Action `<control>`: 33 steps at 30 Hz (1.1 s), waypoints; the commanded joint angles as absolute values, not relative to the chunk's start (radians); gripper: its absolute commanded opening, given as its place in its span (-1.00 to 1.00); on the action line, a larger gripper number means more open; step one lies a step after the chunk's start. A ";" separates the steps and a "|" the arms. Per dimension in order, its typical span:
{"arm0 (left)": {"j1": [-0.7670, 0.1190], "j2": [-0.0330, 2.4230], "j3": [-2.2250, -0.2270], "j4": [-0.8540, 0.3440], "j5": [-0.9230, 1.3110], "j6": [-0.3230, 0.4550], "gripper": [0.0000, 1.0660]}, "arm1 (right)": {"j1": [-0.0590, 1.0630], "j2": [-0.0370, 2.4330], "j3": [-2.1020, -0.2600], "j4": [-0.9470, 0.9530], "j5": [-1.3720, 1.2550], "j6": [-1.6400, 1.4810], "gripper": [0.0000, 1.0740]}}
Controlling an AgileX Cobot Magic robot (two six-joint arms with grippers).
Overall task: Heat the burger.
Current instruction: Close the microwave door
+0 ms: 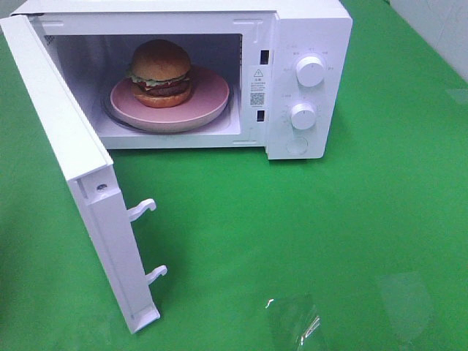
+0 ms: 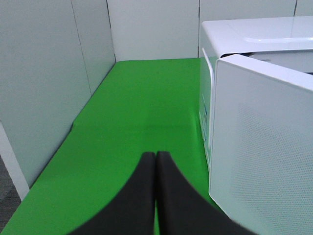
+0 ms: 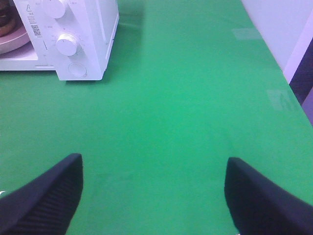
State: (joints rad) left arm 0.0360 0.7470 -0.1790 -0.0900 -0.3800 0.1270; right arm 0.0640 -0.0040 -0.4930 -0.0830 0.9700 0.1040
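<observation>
The burger (image 1: pixel 161 72), with a glossy brown bun and green lettuce, sits on a pink plate (image 1: pixel 208 102) inside the open white microwave (image 1: pixel 307 29). The microwave door (image 1: pixel 69 168) swings out toward the front left. Neither gripper shows in the exterior high view. In the left wrist view my left gripper (image 2: pixel 155 161) is shut with nothing between its black fingers, just outside the door's outer face (image 2: pixel 264 147). My right gripper (image 3: pixel 154 186) stands open and empty over the green table, in front of the microwave's control panel (image 3: pixel 68 44); a sliver of the pink plate (image 3: pixel 12 41) shows.
Two white knobs (image 1: pixel 311 71) and a round button (image 1: pixel 297 146) sit on the microwave's right panel. Door latch hooks (image 1: pixel 142 210) stick out from the door edge. White walls (image 2: pixel 49 73) border the green table on the left and back.
</observation>
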 commanded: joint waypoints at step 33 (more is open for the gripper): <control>0.002 1.397 -0.322 0.565 -0.823 -0.317 -1.00 | 0.057 -0.032 -0.493 -0.086 0.963 0.101 0.41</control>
State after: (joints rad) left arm 0.0280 1.3900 -0.3000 0.5580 -0.7970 -0.3090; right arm 0.0640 -0.0040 -0.4930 -0.0830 0.9700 0.1040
